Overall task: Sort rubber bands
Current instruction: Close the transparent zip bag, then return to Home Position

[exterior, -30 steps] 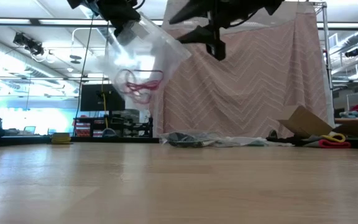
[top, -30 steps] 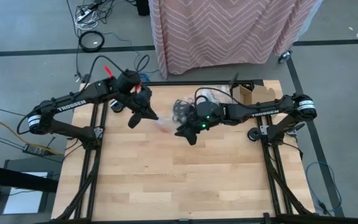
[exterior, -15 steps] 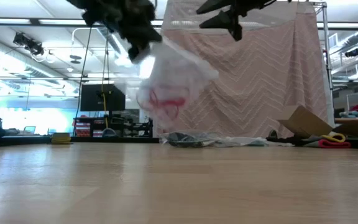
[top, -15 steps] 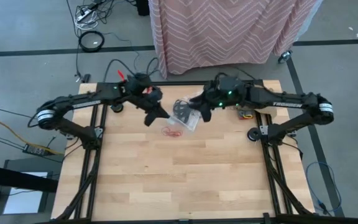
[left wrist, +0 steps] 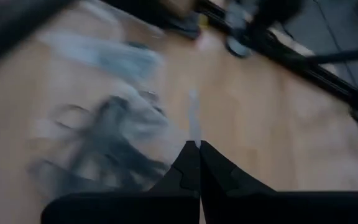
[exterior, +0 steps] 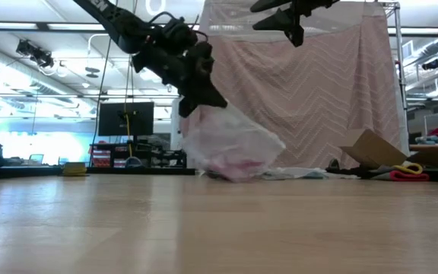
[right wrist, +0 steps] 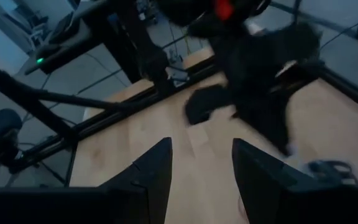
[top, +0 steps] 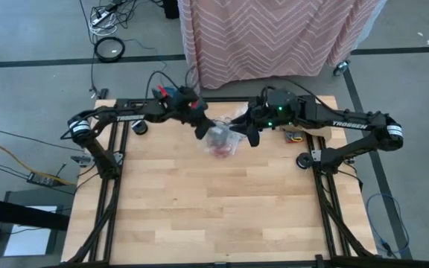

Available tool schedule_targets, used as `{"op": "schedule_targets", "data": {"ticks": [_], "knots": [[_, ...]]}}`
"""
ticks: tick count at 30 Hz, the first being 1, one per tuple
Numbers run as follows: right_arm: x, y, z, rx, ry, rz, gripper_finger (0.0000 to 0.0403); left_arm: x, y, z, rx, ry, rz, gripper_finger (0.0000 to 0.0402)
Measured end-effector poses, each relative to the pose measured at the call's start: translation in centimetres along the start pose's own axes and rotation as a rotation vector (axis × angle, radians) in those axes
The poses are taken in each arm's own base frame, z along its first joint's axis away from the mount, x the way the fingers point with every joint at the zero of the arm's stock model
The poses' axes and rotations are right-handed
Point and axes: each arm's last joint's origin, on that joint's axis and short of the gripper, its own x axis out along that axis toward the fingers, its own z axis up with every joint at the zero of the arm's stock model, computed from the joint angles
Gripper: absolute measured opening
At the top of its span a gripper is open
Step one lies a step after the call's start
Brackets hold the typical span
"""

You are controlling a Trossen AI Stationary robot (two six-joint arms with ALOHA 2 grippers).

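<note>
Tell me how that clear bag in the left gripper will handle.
Likely floppy: the bag sags from the shut left gripper. Probably light, with only a few red bands inside. It may swing or slip, since it hangs pinched by one edge.

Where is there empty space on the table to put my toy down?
The table's whole near half is bare wood. It is crowded at the far edge: the left gripper holds a clear bag with red rubber bands, beside the open right gripper and a cardboard box.
</note>
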Motion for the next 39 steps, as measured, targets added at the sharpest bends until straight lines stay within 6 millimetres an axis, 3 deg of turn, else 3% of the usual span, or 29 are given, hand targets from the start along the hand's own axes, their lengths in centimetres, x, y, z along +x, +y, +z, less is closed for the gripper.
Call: {"op": "schedule_targets", "data": {"ticks": [5, 10, 17, 23, 27, 31, 35, 39], "knots": [[0.0, 0.2, 0.0, -0.002, -0.001, 0.005, 0.0156, -0.8, 3.3, 0.2, -0.003, -0.022, 0.136, 0.0000], [0.0, 0.0, 0.0, -0.005, -0.020, -0.052, 0.0155, -0.3, 6.3, -1.7, -0.134, 0.098, 0.127, 0.0014], [0.0, -0.2, 0.0, -0.051, -0.026, -0.085, 0.0155, -0.3, 6.8, -1.9, -0.156, 0.112, 0.092, 0.0083], [0.0, -0.5, -0.1, -0.073, -0.012, -0.124, 0.0155, -2.7, 6.4, -0.2, -0.147, 0.021, 0.089, 0.0127], [0.0, -0.8, -0.2, -0.069, 0.005, -0.137, 0.0155, -5.2, 6.3, 1.5, -0.116, -0.096, 0.096, 0.0132], [-0.2, -0.9, 0.0, -0.050, -0.004, -0.119, 0.0155, -8.1, 5.5, 3.2, -0.117, -0.209, -0.038, 0.0132], [-1.9, -0.2, 1.3, -0.022, -0.088, 0.028, 0.0155, -11.6, 2.6, 5.0, -0.071, -0.308, -0.224, 0.0132], [-5.5, 0.9, 2.3, -0.068, -0.233, 0.097, 0.0150, -16.2, -1.8, 6.1, 0.043, -0.458, -0.225, 0.0131]]}}
